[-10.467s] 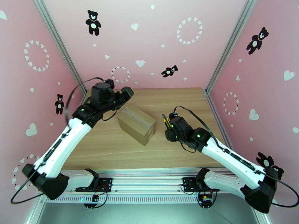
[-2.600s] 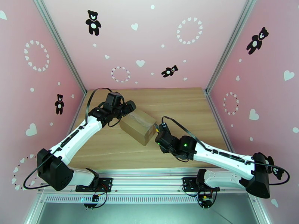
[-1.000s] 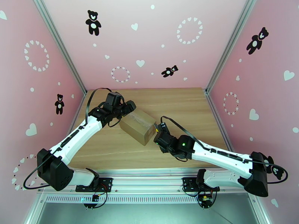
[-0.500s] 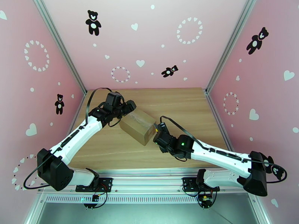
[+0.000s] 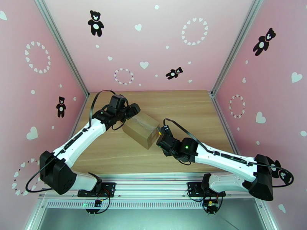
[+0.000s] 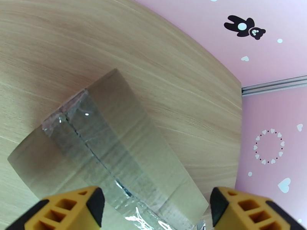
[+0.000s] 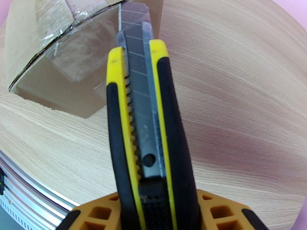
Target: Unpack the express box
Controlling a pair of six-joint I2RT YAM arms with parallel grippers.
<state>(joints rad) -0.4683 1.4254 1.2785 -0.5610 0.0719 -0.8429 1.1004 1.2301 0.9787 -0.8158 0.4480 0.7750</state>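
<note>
The express box [image 5: 141,129], brown cardboard with shiny clear tape along its top seam, lies slantwise on the wooden table [image 5: 115,154]. My left gripper [image 5: 132,110] is open at the box's far-left end. In the left wrist view its yellow fingertips [image 6: 73,207] spread wide over the taped top of the box [image 6: 115,150]; I cannot tell whether they touch it. My right gripper [image 5: 162,138] is shut on a yellow-and-black utility knife [image 7: 142,131]. The knife's extended blade [image 7: 130,20] reaches the taped top edge at the box's right end [image 7: 57,66].
Pink walls with bear and heart stickers close the table in on three sides, with metal posts at the back corners [image 5: 213,91]. A metal rail [image 5: 153,177] runs along the near edge. Bare wood [image 5: 188,108] lies behind and to the right of the box.
My right arm has edged left, bringing the knife closer against the box's right end. The left arm has edged right, and the box has shifted very slightly left.
</note>
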